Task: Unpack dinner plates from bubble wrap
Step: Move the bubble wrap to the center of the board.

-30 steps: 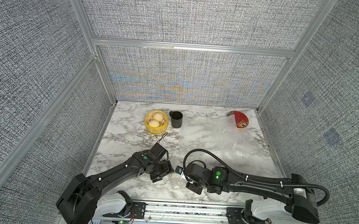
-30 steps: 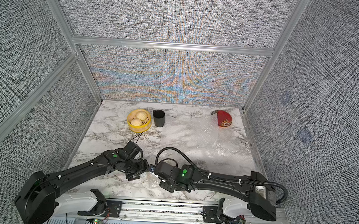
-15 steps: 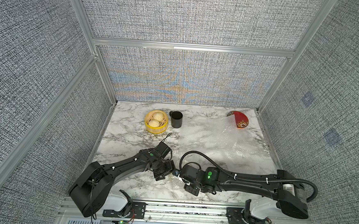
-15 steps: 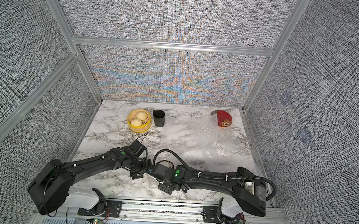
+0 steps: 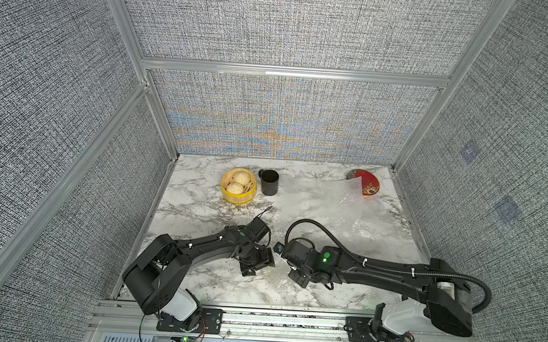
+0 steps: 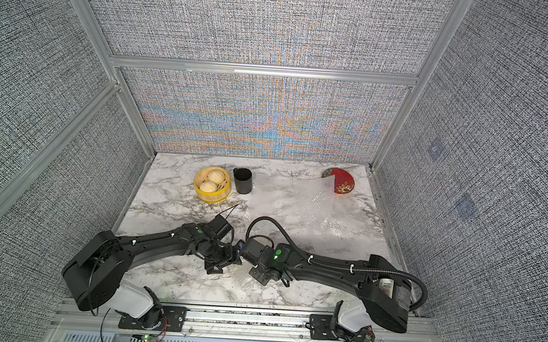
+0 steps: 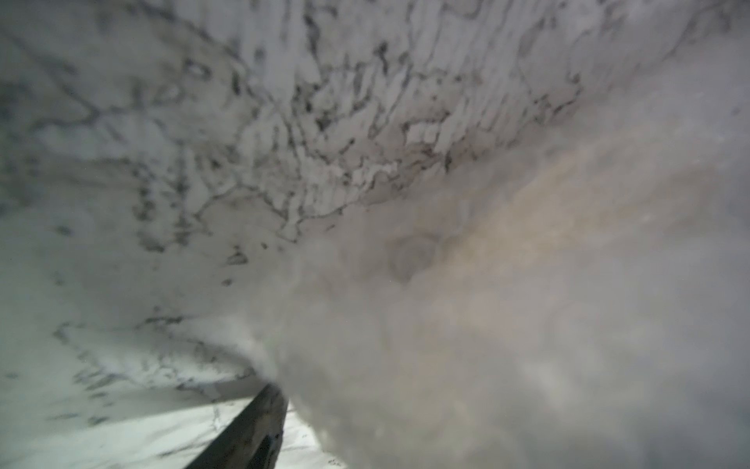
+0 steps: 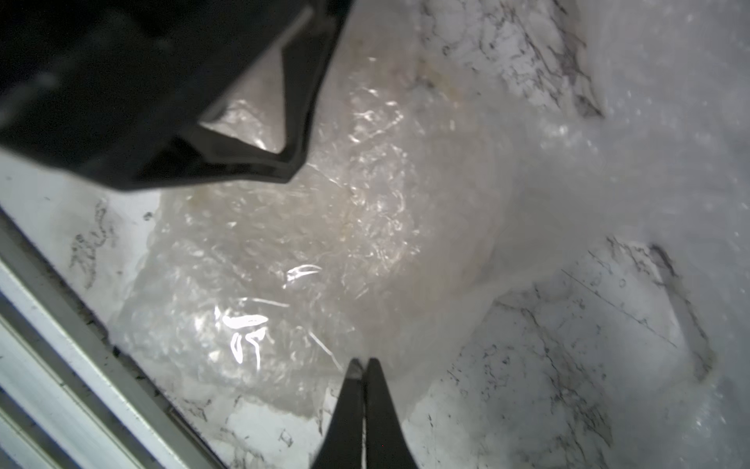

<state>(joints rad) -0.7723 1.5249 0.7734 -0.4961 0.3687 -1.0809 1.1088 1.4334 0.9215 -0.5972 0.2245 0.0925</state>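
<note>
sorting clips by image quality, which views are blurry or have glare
Left wrist view: soft all over, the bubble wrap a pale smear. Right wrist view: sharper, with white glare streaks on the wrap, the right pincer crisp. Both top views: sharp and evenly lit, rainbow moiré on the back wall.

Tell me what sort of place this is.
Probably a robot test cell: grey fabric-look walls on an aluminium frame, left arm and right arm bolted to a front rail, marble-look tabletop with props like a steamer basket.
</note>
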